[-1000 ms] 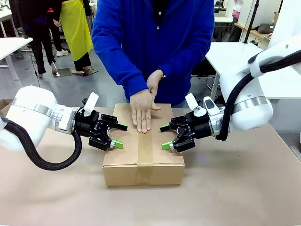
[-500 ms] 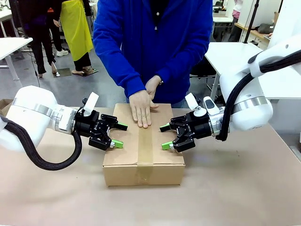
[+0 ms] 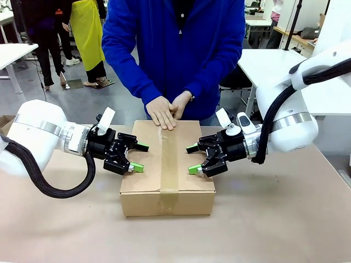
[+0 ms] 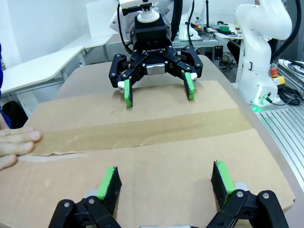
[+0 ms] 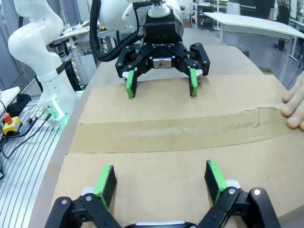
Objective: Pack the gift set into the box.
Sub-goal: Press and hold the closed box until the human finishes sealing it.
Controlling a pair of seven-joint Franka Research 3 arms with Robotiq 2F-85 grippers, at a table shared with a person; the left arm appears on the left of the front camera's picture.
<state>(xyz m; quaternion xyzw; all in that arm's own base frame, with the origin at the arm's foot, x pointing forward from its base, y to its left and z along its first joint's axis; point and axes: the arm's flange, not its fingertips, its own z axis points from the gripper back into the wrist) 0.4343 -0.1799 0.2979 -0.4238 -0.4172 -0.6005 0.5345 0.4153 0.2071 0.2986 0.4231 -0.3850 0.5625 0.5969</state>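
matt brown corrugated cardboard box (image 3: 167,167), smooth tape strip (image 3: 169,159)

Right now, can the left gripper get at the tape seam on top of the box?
Probably yes. The left gripper hangs open over the box's left flap, the tape seam beside it uncovered. The person's hands rest only at the far edge.

Brown box (image 3: 167,164) with tan tape (image 3: 169,159) — green-padded black claws — blue sleeves (image 3: 127,71).

Brown cardboard box (image 3: 168,170), flaps closed, tape strip along top seam, flat on table
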